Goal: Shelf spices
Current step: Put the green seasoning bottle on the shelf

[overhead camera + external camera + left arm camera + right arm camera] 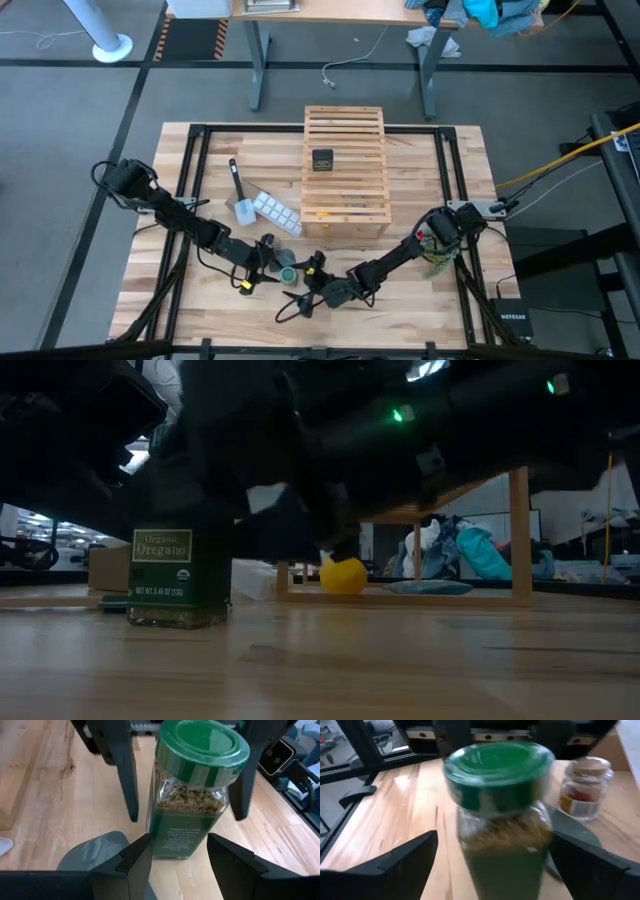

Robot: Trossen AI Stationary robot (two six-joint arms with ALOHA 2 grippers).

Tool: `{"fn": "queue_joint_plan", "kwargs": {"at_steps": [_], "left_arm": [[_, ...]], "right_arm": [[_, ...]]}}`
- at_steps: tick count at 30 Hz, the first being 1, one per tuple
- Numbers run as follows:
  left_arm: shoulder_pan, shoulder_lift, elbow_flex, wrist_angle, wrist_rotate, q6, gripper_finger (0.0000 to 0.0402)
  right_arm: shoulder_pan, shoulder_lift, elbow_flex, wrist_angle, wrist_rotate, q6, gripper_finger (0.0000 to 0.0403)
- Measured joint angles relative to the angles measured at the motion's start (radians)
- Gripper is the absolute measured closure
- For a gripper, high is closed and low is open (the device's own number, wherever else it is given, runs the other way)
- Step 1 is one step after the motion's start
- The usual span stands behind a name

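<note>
While the dark black-topped jar (pixel 322 160) already sits on the shelf (pixel 345 170), you have two left on the table in front of it. Green-lidded jar (pixel 192 795), dried herb: upright between the left gripper (pixel 177 862), loosely around it, and right gripper (pixel 490 865), spread wide, empty. Small clear jar (pixel 584 787), brownish contents: just beside it.

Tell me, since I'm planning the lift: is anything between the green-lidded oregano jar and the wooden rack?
Possibly: the white ice-cube tray lies on the tabletop between the green-lidded oregano jar and the slatted wooden rack, off its front-left corner. Lifting clears it.
</note>
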State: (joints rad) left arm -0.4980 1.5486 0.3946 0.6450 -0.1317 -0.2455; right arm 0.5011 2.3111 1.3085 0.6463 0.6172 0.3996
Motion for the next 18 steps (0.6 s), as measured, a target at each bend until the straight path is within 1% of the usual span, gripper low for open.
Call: {"fn": "queue_joint_plan", "kwargs": {"at_steps": [6, 9, 13, 18], "left_arm": [[0.000, 0.000, 0.000, -0.001, -0.001, 0.000, 0.0219], [0.000, 0.000, 0.000, -0.001, -0.001, 0.000, 0.0219], [0.000, 0.000, 0.000, 0.000, -0.001, 0.000, 0.0219], [0.000, 0.000, 0.000, 0.000, -0.001, 0.002, 0.0219]], "right_arm": [[0.002, -0.001, 0.044, -0.090, 0.010, -0.021, 0.0023], [0.002, -0.001, 0.047, -0.101, 0.018, -0.023, 0.0041], [0.002, -0.001, 0.047, -0.103, 0.019, -0.023, 0.0095], [0.002, -0.001, 0.047, -0.102, 0.019, -0.042, 0.0189]]}}
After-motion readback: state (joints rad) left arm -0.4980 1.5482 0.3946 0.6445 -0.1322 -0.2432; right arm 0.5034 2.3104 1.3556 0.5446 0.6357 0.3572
